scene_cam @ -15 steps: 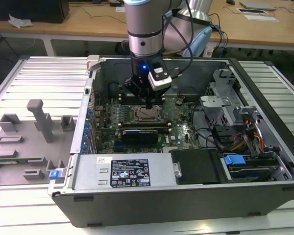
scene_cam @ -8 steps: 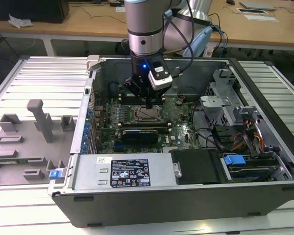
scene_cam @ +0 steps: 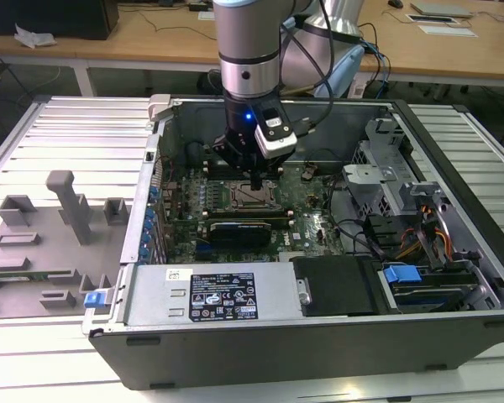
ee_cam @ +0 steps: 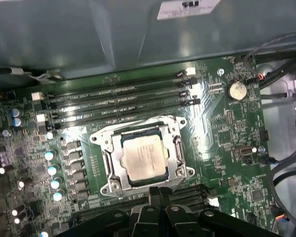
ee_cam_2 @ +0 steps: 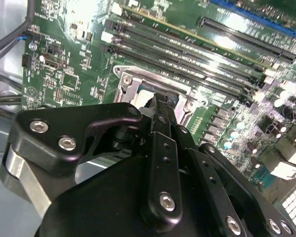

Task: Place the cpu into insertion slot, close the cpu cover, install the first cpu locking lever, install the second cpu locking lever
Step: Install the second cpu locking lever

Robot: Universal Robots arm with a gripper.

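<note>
The cpu (ee_cam: 144, 156), a pale silvery square, lies in the insertion slot (ee_cam: 111, 185) on the green motherboard (ee_cam: 227, 128). The cpu cover (ee_cam: 171, 157), a silver frame plate, lies flat around the chip, which shows through its window. My gripper (ee_cam: 160, 193) is shut with nothing between its fingers, and its tips are at the socket's edge on the side away from the four long RAM slots. In the exterior view the gripper (scene_cam: 256, 180) points straight down just above the socket (scene_cam: 254, 198). In the second wrist view the black fingers (ee_cam_2: 160, 116) hide most of the socket (ee_cam_2: 133, 84). I cannot tell how the locking levers stand.
The motherboard lies inside an open computer case (scene_cam: 319, 353). Long RAM slots (ee_cam: 118, 101) run beside the socket. A power supply (scene_cam: 210, 294) lies at the case's front, with a drive cage (scene_cam: 386, 180) and cables at the exterior view's right. A grey fixture tray (scene_cam: 50, 243) lies outside the case, at the exterior view's left.
</note>
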